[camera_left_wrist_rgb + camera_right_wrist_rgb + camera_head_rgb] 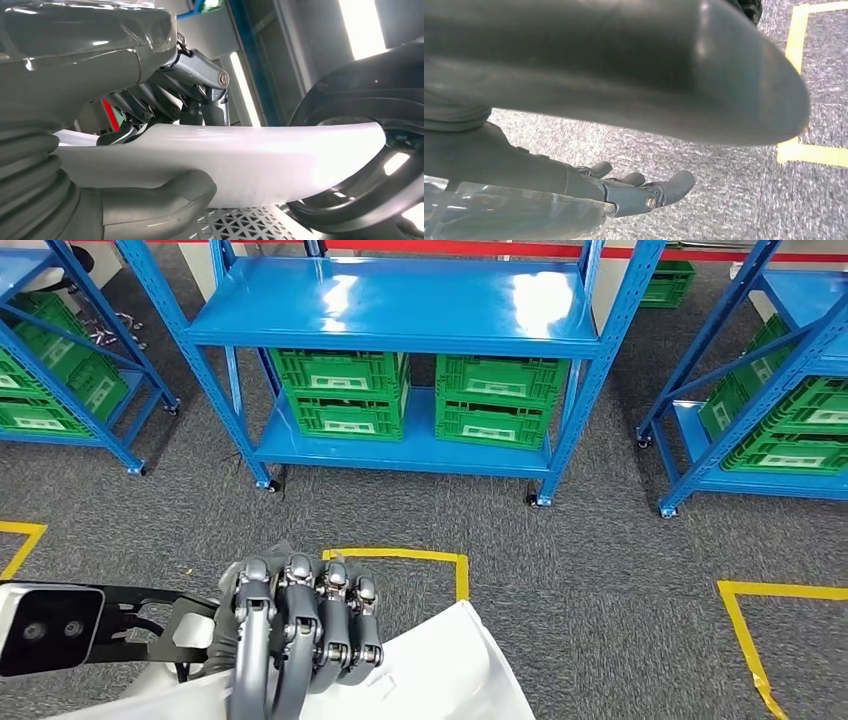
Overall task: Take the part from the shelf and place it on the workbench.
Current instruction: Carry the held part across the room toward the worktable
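At the bottom of the head view, the L hand (300, 625) grips the white part (450, 675), its long side running toward 2 o'clock, while the R hand (644, 192) hangs loose w/ nothing in it.

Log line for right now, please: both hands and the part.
left hand: grips white part | right hand: holds nothing, fingers apart | ahead: blue shelf | workbench: unseen

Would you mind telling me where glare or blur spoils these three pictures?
Head view: sharp, with white glare patches on the blue shelf. Left wrist view: bright lights blow out behind; the white part in the left hand is washed out. Right wrist view: a large dark blurred shape up close; the right hand and grey carpet look soft.
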### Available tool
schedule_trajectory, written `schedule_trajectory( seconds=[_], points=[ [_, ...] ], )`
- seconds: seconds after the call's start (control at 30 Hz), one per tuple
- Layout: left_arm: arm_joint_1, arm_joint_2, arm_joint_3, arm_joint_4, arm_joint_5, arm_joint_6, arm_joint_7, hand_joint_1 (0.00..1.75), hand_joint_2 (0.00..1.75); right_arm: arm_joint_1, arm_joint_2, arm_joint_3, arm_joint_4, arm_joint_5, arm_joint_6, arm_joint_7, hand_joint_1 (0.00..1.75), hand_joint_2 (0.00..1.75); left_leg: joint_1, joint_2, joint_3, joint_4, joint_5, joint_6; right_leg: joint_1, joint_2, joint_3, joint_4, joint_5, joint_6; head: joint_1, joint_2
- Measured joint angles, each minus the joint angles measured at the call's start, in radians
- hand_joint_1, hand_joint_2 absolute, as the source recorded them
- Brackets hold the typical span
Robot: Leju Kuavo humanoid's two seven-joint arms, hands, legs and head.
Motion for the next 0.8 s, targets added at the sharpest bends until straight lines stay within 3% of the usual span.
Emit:
schedule_trajectory(
  seconds=[0.07, 0.13, 0.2, 0.27, 0.3, 0.33, 0.37, 0.43, 0.47, 0.53, 0.6, 0.67, 0.73, 0.8],
  points=[
    [0.003, 0.0, 0.007, 0.0, -0.008, -0.006, -0.009, 1.75, 1.75, 0.0, -0.001, 0.01, 0.003, 0.0, 0.0, -0.033, 0.0, 0.0, -0.009, -0.001, 0.035, -0.064, -0.013, 0.008, -0.004, 0.001, -0.006, -0.007, 0.019, 0.016, 0.0, 0.0],
    [0.007, 0.001, 0.012, 0.0, -0.014, -0.011, -0.016, 1.75, 1.75, 0.0, -0.004, 0.017, 0.007, -0.005, 0.004, -0.06, 0.0, 0.0, -0.011, 0.004, 0.029, -0.079, 0.011, 0.019, -0.008, 0.002, -0.013, -0.011, 0.026, 0.026, -0.001, 0.0],
    [0.011, 0.001, 0.018, 0.0, -0.018, -0.015, -0.019, 1.75, 1.75, -0.002, -0.007, 0.021, 0.01, -0.011, 0.013, -0.074, 0.0, 0.0, -0.008, 0.014, 0.013, -0.093, 0.039, 0.033, -0.007, 0.002, -0.036, 0.039, -0.025, 0.02, 0.002, 0.0],
    [0.018, 0.0, 0.021, 0.0, -0.023, -0.016, -0.02, 1.75, 1.75, -0.004, -0.011, 0.025, 0.011, -0.017, 0.02, -0.081, 0.0, 0.0, -0.011, 0.021, -0.016, -0.091, 0.061, 0.04, -0.007, 0.002, -0.074, 0.164, -0.112, 0.011, 0.005, 0.0],
    [0.022, 0.0, 0.022, 0.0, -0.025, -0.016, -0.02, 1.75, 1.75, -0.005, -0.013, 0.027, 0.011, -0.019, 0.021, -0.083, 0.0, 0.0, -0.012, 0.024, -0.033, -0.087, 0.07, 0.041, -0.007, 0.002, -0.089, 0.23, -0.139, 0.015, 0.005, 0.0],
    [0.025, 0.001, 0.022, 0.0, -0.027, -0.017, -0.02, 1.75, 1.75, -0.005, -0.014, 0.029, 0.012, -0.021, 0.023, -0.084, 0.0, 0.0, -0.013, 0.028, -0.049, -0.082, 0.079, 0.041, -0.007, 0.002, -0.092, 0.273, -0.145, 0.023, 0.005, 0.0],
    [0.027, 0.001, 0.022, 0.0, -0.028, -0.017, -0.02, 1.75, 1.75, -0.005, -0.014, 0.031, 0.012, -0.022, 0.025, -0.086, 0.0, 0.0, -0.014, 0.033, -0.067, -0.075, 0.086, 0.04, -0.007, 0.001, -0.079, 0.283, -0.132, 0.035, 0.006, 0.0],
    [0.03, 0.0, 0.022, 0.0, -0.031, -0.016, -0.02, 1.75, 1.75, -0.007, -0.016, 0.033, 0.012, -0.023, 0.027, -0.088, 0.0, 0.0, -0.013, 0.042, -0.099, -0.056, 0.097, 0.036, -0.009, -0.009, -0.001, 0.193, -0.087, 0.054, 0.006, 0.0],
    [0.03, 0.0, 0.022, 0.0, -0.032, -0.016, -0.02, 1.75, 1.75, -0.01, -0.018, 0.034, 0.012, -0.024, 0.029, -0.089, 0.0, 0.0, -0.014, 0.048, -0.113, -0.044, 0.1, 0.033, -0.005, -0.021, 0.049, 0.119, -0.083, 0.055, 0.006, 0.0],
    [0.031, 0.0, 0.023, -0.001, -0.035, -0.015, -0.02, 1.75, 1.75, -0.015, -0.022, 0.036, 0.012, -0.027, 0.031, -0.089, 0.0, 0.0, -0.017, 0.06, -0.132, -0.028, 0.109, 0.024, 0.004, -0.039, 0.111, 0.012, -0.099, 0.043, 0.005, 0.0],
    [0.031, 0.0, 0.023, -0.001, -0.038, -0.014, -0.02, 1.75, 1.75, -0.015, -0.024, 0.037, 0.013, -0.029, 0.033, -0.088, 0.0, 0.0, -0.017, 0.073, -0.14, -0.025, 0.122, 0.014, 0.008, -0.032, 0.11, -0.011, -0.102, 0.026, 0.005, 0.0],
    [0.031, 0.0, 0.022, -0.001, -0.041, -0.014, -0.018, 1.75, 1.75, -0.013, -0.023, 0.038, 0.013, -0.03, 0.032, -0.083, 0.0, 0.0, -0.013, 0.057, -0.15, -0.01, 0.099, 0.001, 0.002, -0.025, 0.096, -0.013, -0.085, 0.008, 0.005, 0.0],
    [0.03, 0.0, 0.022, -0.001, -0.041, -0.014, -0.013, 1.75, 1.75, -0.012, -0.021, 0.039, 0.012, -0.034, 0.031, -0.072, 0.0, 0.0, -0.005, 0.023, -0.171, 0.069, 0.012, -0.014, -0.003, -0.022, 0.08, -0.014, -0.065, -0.006, 0.004, 0.0],
    [0.031, 0.0, 0.021, -0.001, -0.041, -0.014, -0.009, 1.75, 1.75, -0.012, -0.02, 0.039, 0.012, -0.039, 0.033, -0.061, 0.0, 0.0, 0.001, 0.009, -0.193, 0.197, -0.073, -0.022, -0.003, -0.017, 0.056, -0.013, -0.044, -0.01, 0.002, 0.0]
  ],
)
